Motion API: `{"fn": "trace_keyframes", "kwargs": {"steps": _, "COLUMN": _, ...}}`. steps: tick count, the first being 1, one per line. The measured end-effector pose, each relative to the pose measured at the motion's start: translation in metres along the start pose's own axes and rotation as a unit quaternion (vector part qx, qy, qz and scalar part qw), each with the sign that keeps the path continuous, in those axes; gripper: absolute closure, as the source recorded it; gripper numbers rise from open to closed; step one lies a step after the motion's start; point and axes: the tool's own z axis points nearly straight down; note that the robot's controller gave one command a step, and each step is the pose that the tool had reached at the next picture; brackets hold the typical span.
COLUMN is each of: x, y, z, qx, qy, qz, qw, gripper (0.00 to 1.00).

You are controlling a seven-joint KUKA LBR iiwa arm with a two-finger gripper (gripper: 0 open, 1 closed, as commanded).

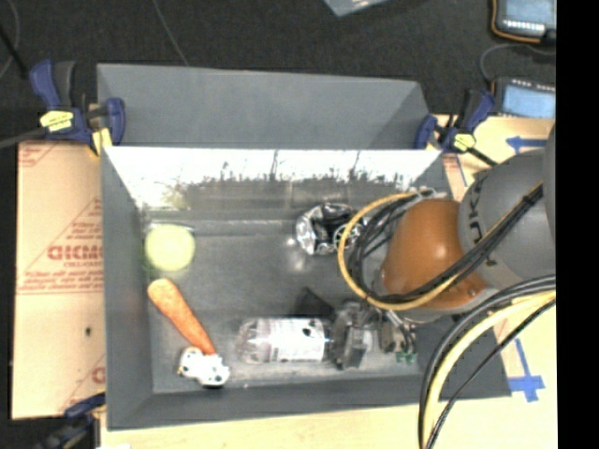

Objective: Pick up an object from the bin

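Inside the grey metal bin point(262, 110), at the left of its floor and close to the left wall: a pale yellow-green ball point(169, 249), round and plain, alone on bare metal. Just in front of it, apart by a narrow gap: an orange carrot point(182, 316), slanting from its thick end at upper left down to its thin end at lower right. At that thin end, touching it or all but touching: a small white toy point(204, 369) with dark spots, near the front left corner.

Further right, along the front wall: a clear plastic bottle point(281, 341) with a white label, lying on its side, lengthwise from left to right, apart from the toy. Behind the bottle's right end, flat on the floor: a black piece point(314, 302), kind not clear. Toward the back wall, a little past the middle: a crumpled silver and black wrapper point(318, 227), well apart from the bottle.

At the bottle's right end: the end effector point(354, 341), low in the bin, right against that end or just beside it. Cannot tell whether open, closed or gripping. Above it and to the right: the orange cover point(426, 255) at the wrist, looped by yellow and black cables point(360, 251), and then the grey arm point(510, 223), reaching in across the right wall.
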Motion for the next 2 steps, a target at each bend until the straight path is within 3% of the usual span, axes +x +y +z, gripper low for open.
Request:
{"fn": "trace_keyframes", "kwargs": {"steps": 1, "x": 0.000, "y": 0.000, "z": 0.000, "qx": 0.000, "qy": 0.0000, "qz": -0.001, "qw": 1.0000, "gripper": 1.00}}
{"fn": "trace_keyframes", "kwargs": {"steps": 2, "x": 0.002, "y": -0.001, "z": -0.041, "qx": 0.000, "qy": 0.0050, "qz": 0.001, "qw": 1.0000, "gripper": 1.00}}
